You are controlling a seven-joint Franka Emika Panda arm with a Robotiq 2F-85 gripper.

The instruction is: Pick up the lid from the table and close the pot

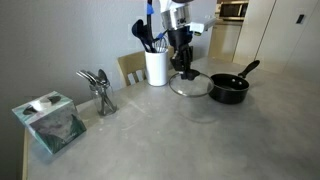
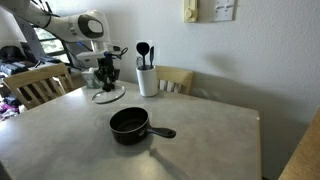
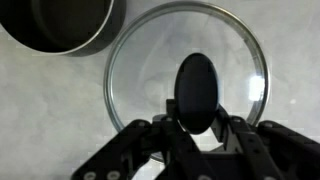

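The clear glass lid [image 1: 190, 86] with a metal rim is held up in my gripper above the grey table [image 1: 180, 135], just beside the black pot [image 1: 228, 90]. My gripper [image 1: 185, 68] hangs straight down over the lid. In the wrist view its fingers [image 3: 198, 118] press on both sides of the black knob [image 3: 195, 85]; the lid's glass [image 3: 140, 70] fills the middle of the frame, with the pot [image 3: 60, 25] at the upper left. The pot [image 2: 130, 124] stands open, its long handle sticking out, and the lid [image 2: 108, 96] and gripper [image 2: 106, 75] are behind it.
A white utensil holder [image 1: 156, 67] with black utensils stands beside the lid and shows in both exterior views [image 2: 148, 80]. A metal cutlery stand [image 1: 100, 92] and a tissue box [image 1: 48, 122] are further along. Wooden chairs [image 2: 35, 85] line the table edge.
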